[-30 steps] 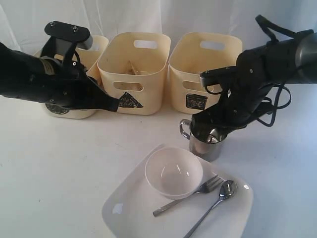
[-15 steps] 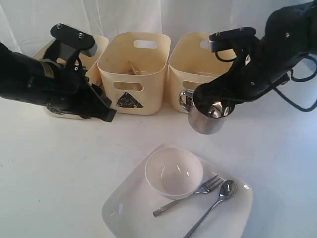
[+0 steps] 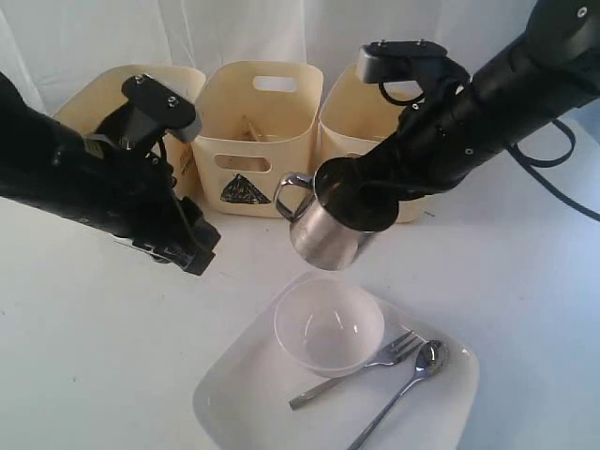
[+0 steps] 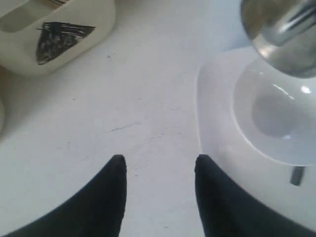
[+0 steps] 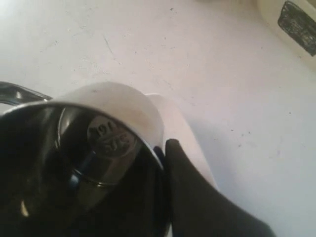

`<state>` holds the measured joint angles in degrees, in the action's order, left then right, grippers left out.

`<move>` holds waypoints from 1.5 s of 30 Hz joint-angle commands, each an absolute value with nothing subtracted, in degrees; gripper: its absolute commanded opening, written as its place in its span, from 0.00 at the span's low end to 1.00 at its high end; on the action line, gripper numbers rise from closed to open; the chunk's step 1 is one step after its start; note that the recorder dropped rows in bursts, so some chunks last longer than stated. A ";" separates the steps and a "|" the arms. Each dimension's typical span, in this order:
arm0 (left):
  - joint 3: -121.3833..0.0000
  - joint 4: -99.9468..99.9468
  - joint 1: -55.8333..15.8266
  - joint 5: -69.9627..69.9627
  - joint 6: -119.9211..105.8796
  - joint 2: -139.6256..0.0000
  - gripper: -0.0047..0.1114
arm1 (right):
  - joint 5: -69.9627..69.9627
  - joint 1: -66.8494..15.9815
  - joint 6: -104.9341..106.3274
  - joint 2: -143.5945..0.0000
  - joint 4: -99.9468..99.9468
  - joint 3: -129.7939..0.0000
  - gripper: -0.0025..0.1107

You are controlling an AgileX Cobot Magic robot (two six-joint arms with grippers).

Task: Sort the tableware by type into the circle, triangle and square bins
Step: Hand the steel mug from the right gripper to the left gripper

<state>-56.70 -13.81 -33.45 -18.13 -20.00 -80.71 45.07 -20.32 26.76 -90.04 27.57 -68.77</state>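
Observation:
My right gripper [image 3: 361, 192] is shut on the rim of a steel mug [image 3: 323, 225], which hangs tilted in the air in front of the triangle bin [image 3: 253, 131] and above the plate's far edge. In the right wrist view one finger [image 5: 173, 153] sits outside the mug [image 5: 108, 113] wall. My left gripper [image 3: 195, 251] hovers low over the table left of the plate, open and empty [image 4: 159, 165]. The white plate [image 3: 244, 394] carries a white bowl [image 3: 328, 326], a fork [image 3: 361, 367] and a spoon [image 3: 412, 375]. Chopsticks [image 3: 251, 128] lie in the triangle bin.
The circle bin [image 3: 112, 89] is mostly hidden behind my left arm. The square bin [image 3: 356, 103] stands behind my right arm. A white cloth hangs behind the bins. Bare table lies between my left gripper and the plate [image 4: 212, 123].
My right gripper lifted the mug off the table and carried it up and to the left, tilting it. My left gripper opened and moved down toward the table.

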 commanded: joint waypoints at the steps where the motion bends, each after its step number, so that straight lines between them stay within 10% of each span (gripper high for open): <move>1: -56.44 -29.98 -34.02 -20.19 -35.30 -79.97 0.47 | 44.61 -19.98 33.19 -89.45 31.37 -68.67 0.02; 24: -56.44 -43.57 -34.02 -24.62 -60.24 -79.97 0.61 | 52.29 -19.98 37.23 -89.45 35.39 -68.79 0.02; 45: -56.44 -67.85 -34.02 -20.86 -85.46 -79.97 0.50 | 56.76 -19.98 45.08 -89.45 43.50 -70.91 0.02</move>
<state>-56.55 -63.36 -33.89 -19.91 -84.06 -80.31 54.89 -19.64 44.56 -89.95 37.48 -70.20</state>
